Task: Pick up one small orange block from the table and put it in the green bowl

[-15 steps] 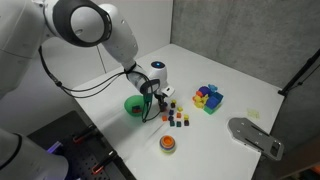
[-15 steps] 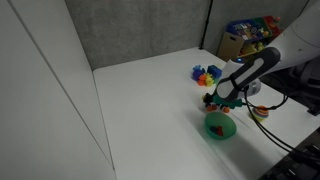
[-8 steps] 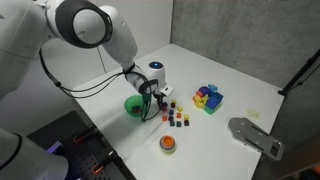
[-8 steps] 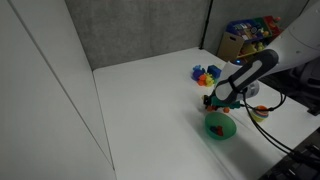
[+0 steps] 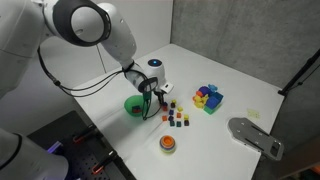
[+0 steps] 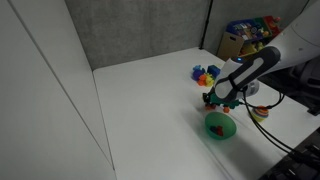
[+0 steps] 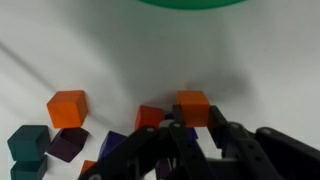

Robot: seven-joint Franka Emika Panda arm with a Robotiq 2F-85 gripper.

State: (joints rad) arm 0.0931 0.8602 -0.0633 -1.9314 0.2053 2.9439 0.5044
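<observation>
White tabletop set before grey wall panels. My end effector hangs low at the cluster of small blocks, just beside the green bowl. Its fingers are partly closed. In the wrist view an orange block lies on the tabletop, with the bowl's rim beyond it. Compared with half a second ago, my fingers have drawn closer together and the gripper has shifted a little sideways.

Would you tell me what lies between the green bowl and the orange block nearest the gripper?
Only bare white table lies between the green bowl and that orange block, as the wrist view shows; nothing else sits in that stretch.
</observation>
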